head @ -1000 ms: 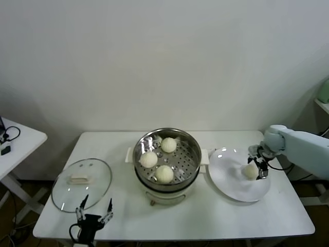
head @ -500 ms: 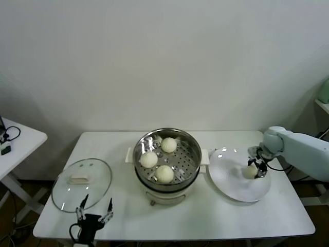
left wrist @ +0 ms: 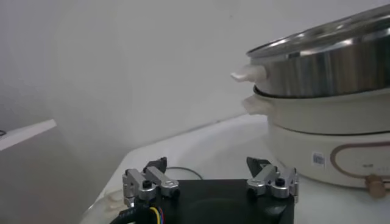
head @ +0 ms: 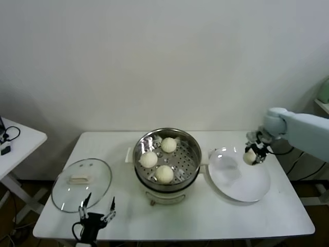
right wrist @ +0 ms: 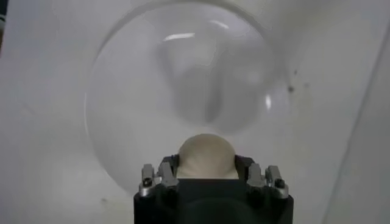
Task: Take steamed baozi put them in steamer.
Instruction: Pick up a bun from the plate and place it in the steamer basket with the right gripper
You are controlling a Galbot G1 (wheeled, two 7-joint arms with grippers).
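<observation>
Right gripper (head: 251, 155) pinches 1 smooth domed baozi (right wrist: 205, 154) above glossy round plate (head: 231, 182).

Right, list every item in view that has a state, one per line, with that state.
steamer: uncovered, three baozi on its tray
glass lid: off, lying flat on the table
white plate: empty
fourth baozi: gripped, lifted above the plate
right gripper: shut on the fourth baozi
left gripper: open, idle at the table's near edge

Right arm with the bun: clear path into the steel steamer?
Probably yes. The right gripper holds the round cream-white baozi lifted above the flat white plate; the shiny steel steamer is uncovered, with bare tray beside three buns.
</observation>
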